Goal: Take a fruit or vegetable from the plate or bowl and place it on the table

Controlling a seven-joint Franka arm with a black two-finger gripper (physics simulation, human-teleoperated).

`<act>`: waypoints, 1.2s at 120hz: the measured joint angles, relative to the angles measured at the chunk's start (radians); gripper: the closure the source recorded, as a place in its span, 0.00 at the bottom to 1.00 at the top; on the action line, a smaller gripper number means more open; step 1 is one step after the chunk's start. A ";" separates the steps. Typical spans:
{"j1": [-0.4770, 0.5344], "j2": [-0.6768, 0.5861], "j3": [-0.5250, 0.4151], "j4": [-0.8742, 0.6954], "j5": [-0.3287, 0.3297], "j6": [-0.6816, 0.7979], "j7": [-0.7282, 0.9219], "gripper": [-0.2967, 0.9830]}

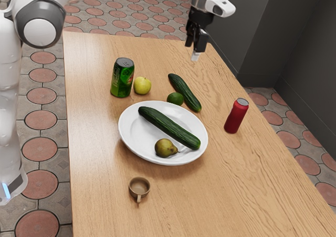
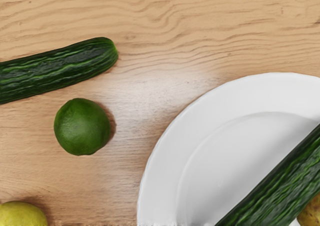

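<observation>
**Gripper high above the table, cucumber and pear on the plate**

The black gripper (image 1: pixel 196 44) hangs raised, pointing down, above the wavy-grained wooden table (image 1: pixel 94 195); I cannot tell whether it is open or closed. Lower down lie a round, dimpled lime (image 1: pixel 175 98) and, just beside it, a ridged loose cucumber (image 1: pixel 185 93). Near them is a smooth white plate (image 1: pixel 131 135), holding a long plated cucumber (image 1: pixel 168 127) and, farther from the gripper, a mottled pear (image 1: pixel 165 148). Farther off stand a glossy yellow-green apple (image 1: pixel 142 85) beside a green metal can (image 1: pixel 122 78), its lettering unreadable, and a red can (image 1: pixel 236 116). Farthest is a brown cup (image 1: pixel 139 187).
</observation>
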 joint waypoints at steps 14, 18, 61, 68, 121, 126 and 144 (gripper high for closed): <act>0.001 -0.001 0.000 0.000 0.003 -0.003 -0.014 0.23; 0.001 0.000 0.000 0.000 0.004 -0.003 -0.016 0.23; 0.005 -0.011 -0.020 0.271 0.024 -0.097 -0.051 0.23; 0.005 -0.021 -0.043 0.288 0.029 -0.120 -0.060 0.23; -0.009 -0.037 -0.306 0.163 0.113 -0.160 0.168 0.23; -0.015 -0.048 -0.308 0.135 0.097 -0.159 0.192 0.23; -0.012 -0.124 -0.302 -0.011 0.048 -0.101 0.258 0.23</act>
